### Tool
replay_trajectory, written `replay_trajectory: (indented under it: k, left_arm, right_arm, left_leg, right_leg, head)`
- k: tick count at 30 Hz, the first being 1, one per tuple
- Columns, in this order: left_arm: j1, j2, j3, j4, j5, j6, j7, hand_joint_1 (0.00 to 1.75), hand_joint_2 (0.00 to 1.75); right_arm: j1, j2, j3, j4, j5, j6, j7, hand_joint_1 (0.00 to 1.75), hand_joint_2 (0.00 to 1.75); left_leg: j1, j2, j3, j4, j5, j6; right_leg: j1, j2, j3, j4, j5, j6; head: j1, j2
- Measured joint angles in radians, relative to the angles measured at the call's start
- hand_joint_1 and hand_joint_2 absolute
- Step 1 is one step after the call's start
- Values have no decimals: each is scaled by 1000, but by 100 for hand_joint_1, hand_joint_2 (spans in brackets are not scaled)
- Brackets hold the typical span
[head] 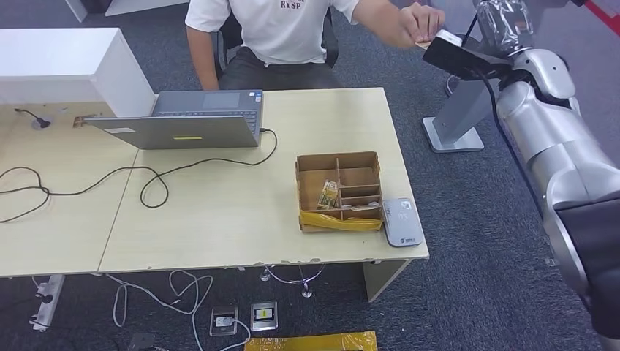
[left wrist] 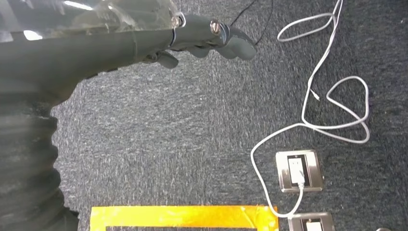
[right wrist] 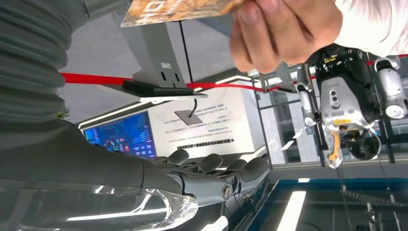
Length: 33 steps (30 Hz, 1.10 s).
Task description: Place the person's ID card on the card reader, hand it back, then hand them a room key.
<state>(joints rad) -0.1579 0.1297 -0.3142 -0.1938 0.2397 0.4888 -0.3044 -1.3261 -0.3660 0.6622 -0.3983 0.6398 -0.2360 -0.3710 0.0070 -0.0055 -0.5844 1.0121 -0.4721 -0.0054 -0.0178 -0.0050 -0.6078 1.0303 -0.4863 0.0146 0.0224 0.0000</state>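
The right hand [right wrist: 211,175] is raised high at the far right, beyond the desk's edge, reaching toward the seated person; from its wrist camera the dark fingers [right wrist: 240,168] lie stretched out side by side, apart from the thumb side, with nothing between them, so it reads as open and empty. Just beside it, the person's hand [right wrist: 284,29] pinches a card [right wrist: 178,9] by one end, its long axis running flat toward the robot's palm; which card it is I cannot tell, though it looks patterned orange rather than plain. In the head view the same person's hand [head: 417,25] sits right against the dark wrist camera on the right arm [head: 541,124], so the card is near the hand but apparently not yet touching the fingers. This is probably a handover, and the right hand is far the nearer one. The left hand [left wrist: 207,41] hangs low over the carpet, fingers slightly curled and holding nothing. On the desk [head: 219,219], the grey card reader [head: 402,221] lies just beside the cardboard box [head: 340,191] with its compartments.
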Motion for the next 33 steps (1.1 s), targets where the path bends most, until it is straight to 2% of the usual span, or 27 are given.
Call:
replay_trajectory:
  k: [1, 2, 5, 6, 25, 33]
  left_arm:
    - [1, 0, -1, 0, 0, 0, 0, 0, 175]
    - [1, 1, -2, 0, 0, 0, 0, 0, 175]
    - [1, 1, -2, 0, 0, 0, 0, 0, 175]
    - [1, 1, -2, 0, -1, 0, 0, 0, 175]
    - [3, 5, -2, 0, 14, -4, 0, 0, 175]
    - [15, 5, -1, 0, 31, 0, -3, 0, 175]
  right_arm:
    - [1, 2, 5, 0, 0, 0, 0, 0, 175]
    - [3, 3, 9, 0, 0, 0, 0, 9, 175]
    - [9, 5, 16, 0, -1, -1, 1, 137, 175]
    - [11, 6, 18, 0, -1, -1, 1, 172, 175]
    - [23, 32, 53, 0, -2, 41, -8, 175, 175]
    - [79, 34, 58, -5, -52, 46, -8, 175, 175]
  left_leg:
    - [0, 0, 0, 0, 0, 0]
    - [0, 0, 0, 0, 0, 0]
    - [0, 0, 0, 0, 0, 0]
    - [0, 0, 0, 0, 0, 0]
    - [0, 0, 0, 0, 0, 0]
    - [0, 0, 0, 0, 0, 0]
  right_leg:
    - [0, 0, 0, 0, 0, 0]
    - [0, 0, 0, 0, 0, 0]
    - [0, 0, 0, 0, 0, 0]
    - [0, 0, 0, 0, 0, 0]
    - [0, 0, 0, 0, 0, 0]
    - [0, 1, 0, 0, 0, 0]
  head:
    - [0, 0]
    - [0, 0]
    - [0, 0]
    - [0, 0]
    - [0, 0]
    - [0, 0]
